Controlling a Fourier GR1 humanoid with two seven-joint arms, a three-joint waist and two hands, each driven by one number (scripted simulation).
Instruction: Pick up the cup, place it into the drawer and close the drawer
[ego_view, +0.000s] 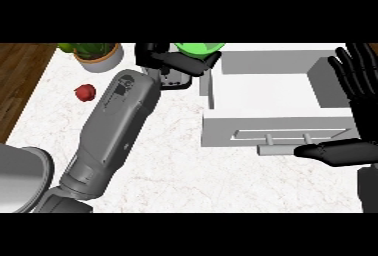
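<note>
Left robot hand (171, 61): at the upper centre of the frame, at the end of a grey forearm that runs up from the lower left. Its black fingers are curled round the green cup (198, 48), which it holds. Only the cup's part nearest the hand shows, at the top edge of the scene; the rest is cut off by that edge. The cup appears to be clear of the desk (177, 165), though the steep view does not settle this.

Drawer (266, 95): white, pulled open, occupying the upper right of the frame. Its front panel with a bar handle (284, 148) faces the lower edge. The cup sits just left of the drawer's left wall, not inside it.

Right robot hand (358, 85): at the right edge, fingers straight and spread, pointing up, thumb extended leftward near the handle. It holds nothing.

Other items: a small red object (86, 91) lies on the marbled desk at the upper left. A potted plant (94, 52) stands above it. A grey rounded object (22, 175) sits at the lower left edge.
</note>
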